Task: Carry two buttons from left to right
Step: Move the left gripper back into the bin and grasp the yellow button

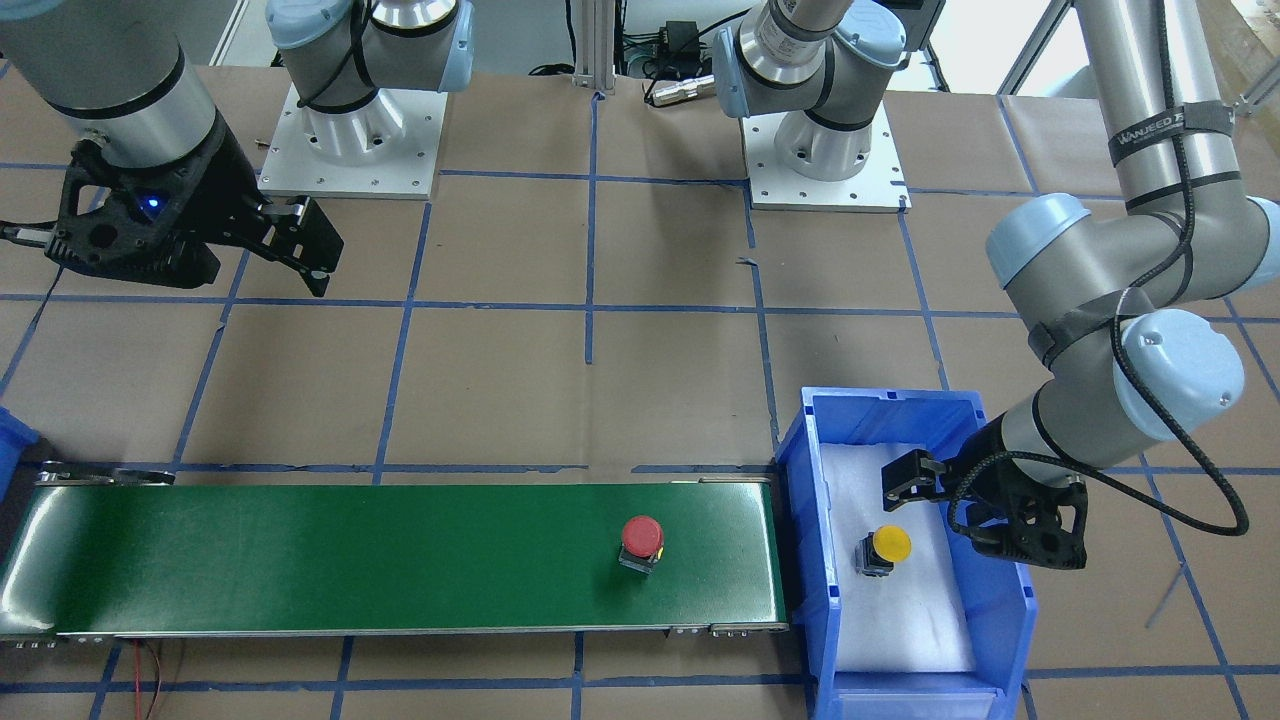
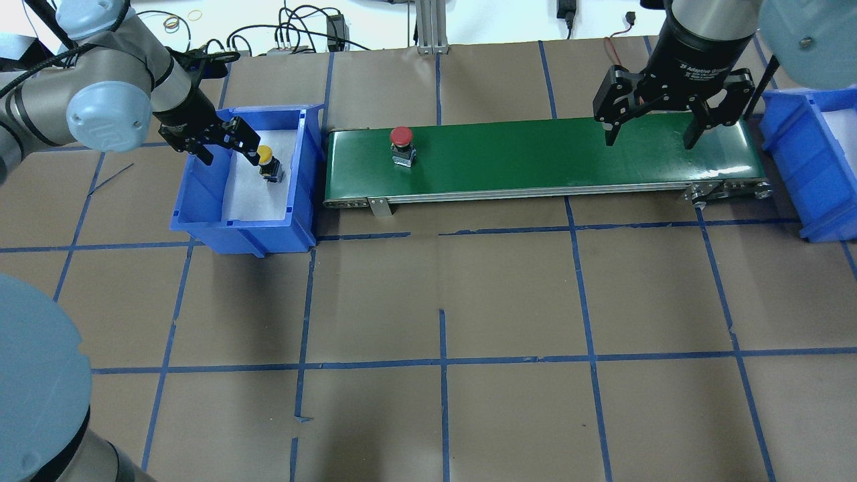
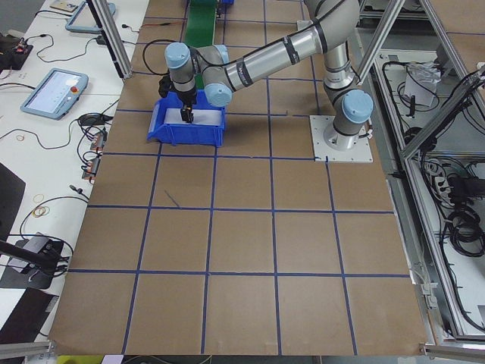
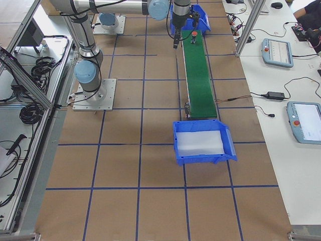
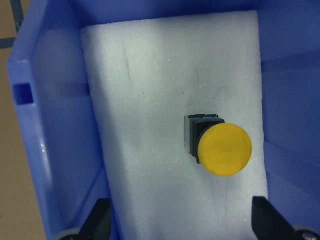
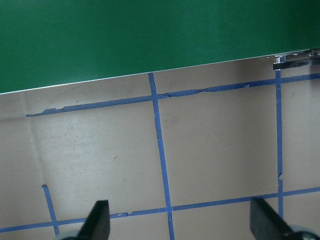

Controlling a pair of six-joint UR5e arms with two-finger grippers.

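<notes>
The yellow button [image 5: 224, 149] stands on the white foam [image 5: 150, 75] inside the left blue bin [image 2: 248, 231]. Its cap is up and the black-grey body is below, so its long axis is about vertical; whether it leans a little, I cannot tell. The red button [image 2: 401, 139] stands the same way on the green conveyor belt [image 2: 535, 157], near the end that is beside this bin.

The left gripper [image 2: 229, 148] hangs over the bin with its jaws wide apart and holds nothing. The yellow button is between and below the fingers. The right gripper [image 2: 649, 130] is also wide and empty, over the bare table beside the belt, near the second blue bin [image 2: 813, 167] on the bench.

I judge both buttons to be light, stiff plastic, not fragile. The round cap looks smooth and may slip. The squarish body under the cap is probably a safer place to hold, with the fingers on two flat sides.
</notes>
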